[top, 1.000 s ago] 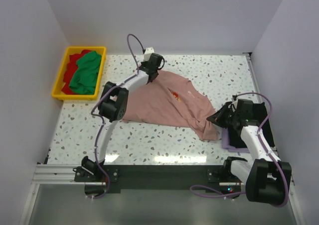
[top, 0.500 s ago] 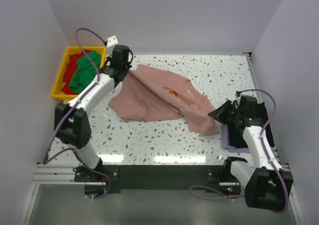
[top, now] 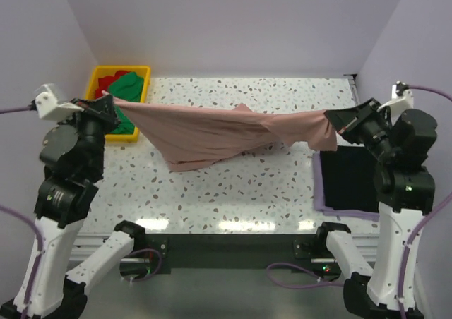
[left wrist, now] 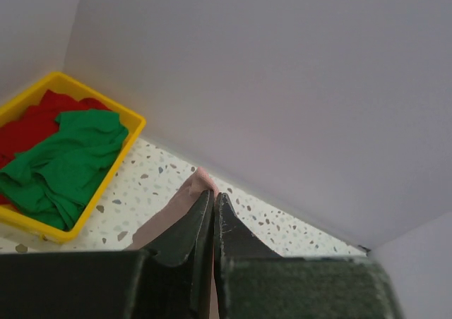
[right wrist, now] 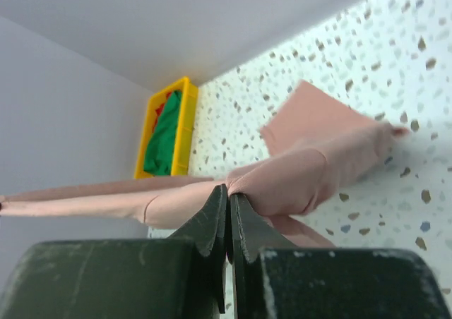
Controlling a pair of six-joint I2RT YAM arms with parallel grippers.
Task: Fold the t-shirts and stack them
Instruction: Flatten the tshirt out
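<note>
In the upper left of the top view, a yellow bin holds a green t-shirt lying over a red t-shirt. Just below and beside it, the left gripper is clamped on one end of the dusty-pink t-shirt. In the left wrist view its fingers press together with a thin strip of pink cloth pinched between them. The left arm stands tall at the left edge of the frame, elbow high, its wrist turned toward the centre.

From that grip the pink shirt stretches across the middle of the frame as a taut band lifted off the speckled table. Its lower folds sag, and left of centre they hang down to the tabletop or close to it.

At the right end, the right gripper is closed on a bunched wad of the same shirt. The right wrist view shows the fingertips meeting, with pink fabric bulging out around them. The right arm rises upright at the right edge, wrist bent inward toward the centre.

Below that gripper, at the right of the table, a black t-shirt lies flat on top of a lavender t-shirt, whose edge shows along the left and bottom.
</note>
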